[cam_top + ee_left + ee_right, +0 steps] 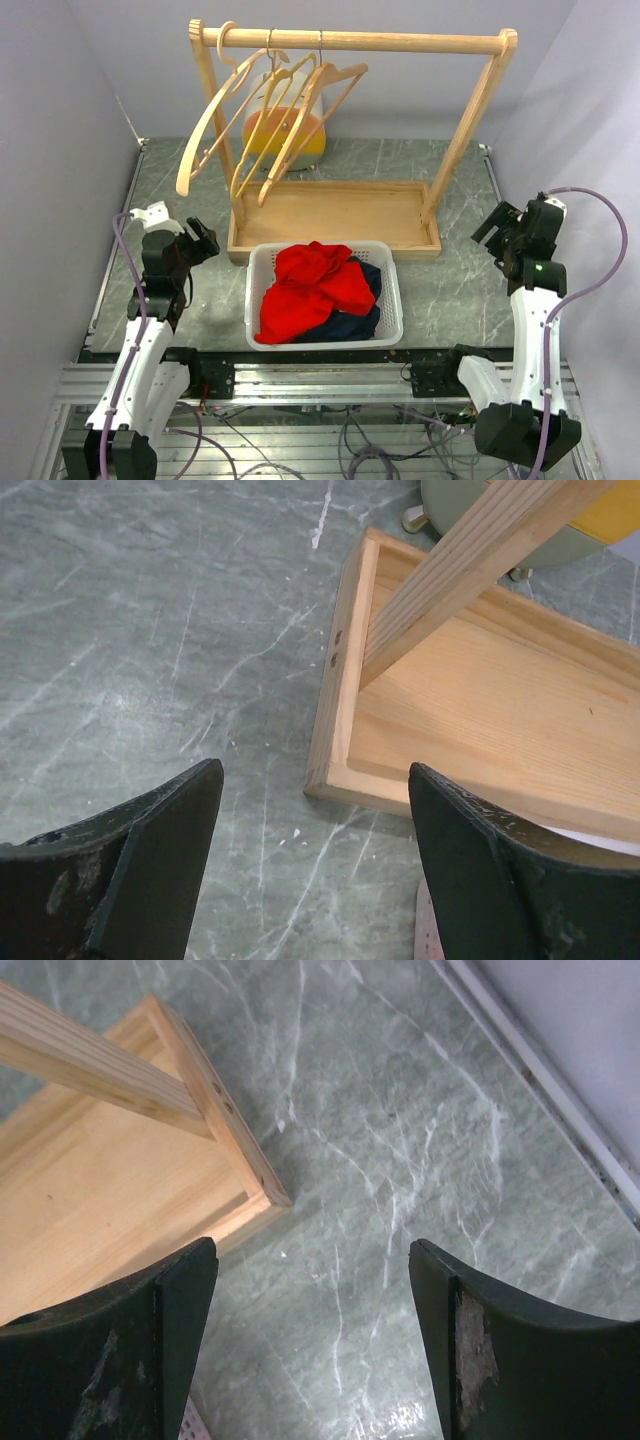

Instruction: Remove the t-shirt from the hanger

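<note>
The left pincer [203,240] and right pincer [490,226] stand wide and empty over the worktop [450,290], flanking the basket [393,300], seemingly released because the red t-shirt [315,282] lies crumpled inside, off the bare hangers [208,128].

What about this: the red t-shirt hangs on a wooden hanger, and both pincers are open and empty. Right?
No. The top view shows the red t-shirt in the white basket; the wooden hangers are bare. The left pincer and right pincer are indeed open and empty.
</note>
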{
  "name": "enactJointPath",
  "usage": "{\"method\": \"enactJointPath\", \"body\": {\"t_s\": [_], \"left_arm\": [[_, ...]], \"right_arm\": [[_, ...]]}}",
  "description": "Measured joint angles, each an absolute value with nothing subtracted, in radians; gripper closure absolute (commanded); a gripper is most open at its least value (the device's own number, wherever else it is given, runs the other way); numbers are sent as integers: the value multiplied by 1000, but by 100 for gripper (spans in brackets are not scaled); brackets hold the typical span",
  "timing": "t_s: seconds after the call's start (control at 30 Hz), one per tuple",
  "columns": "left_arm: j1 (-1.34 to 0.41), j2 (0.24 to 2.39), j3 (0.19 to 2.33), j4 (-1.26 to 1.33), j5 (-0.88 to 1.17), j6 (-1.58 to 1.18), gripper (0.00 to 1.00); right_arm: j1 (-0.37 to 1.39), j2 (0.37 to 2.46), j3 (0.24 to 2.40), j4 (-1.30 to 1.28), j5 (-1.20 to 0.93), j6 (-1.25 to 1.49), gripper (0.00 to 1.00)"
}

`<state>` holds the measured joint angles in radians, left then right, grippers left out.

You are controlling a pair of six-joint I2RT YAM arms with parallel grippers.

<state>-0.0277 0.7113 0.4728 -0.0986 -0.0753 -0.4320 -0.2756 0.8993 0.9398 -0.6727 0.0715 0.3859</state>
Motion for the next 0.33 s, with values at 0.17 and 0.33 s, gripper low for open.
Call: {"method": "enactJointPath", "body": {"t_s": [0.17, 0.33], "left_arm": [[-28, 707, 482, -95, -75, -398, 14], [-28, 693, 482, -97, -75, -392, 14]], "right_arm": [[-276, 859, 938, -631, 77, 382, 23], [-276, 861, 938, -625, 86, 377, 22]]}}
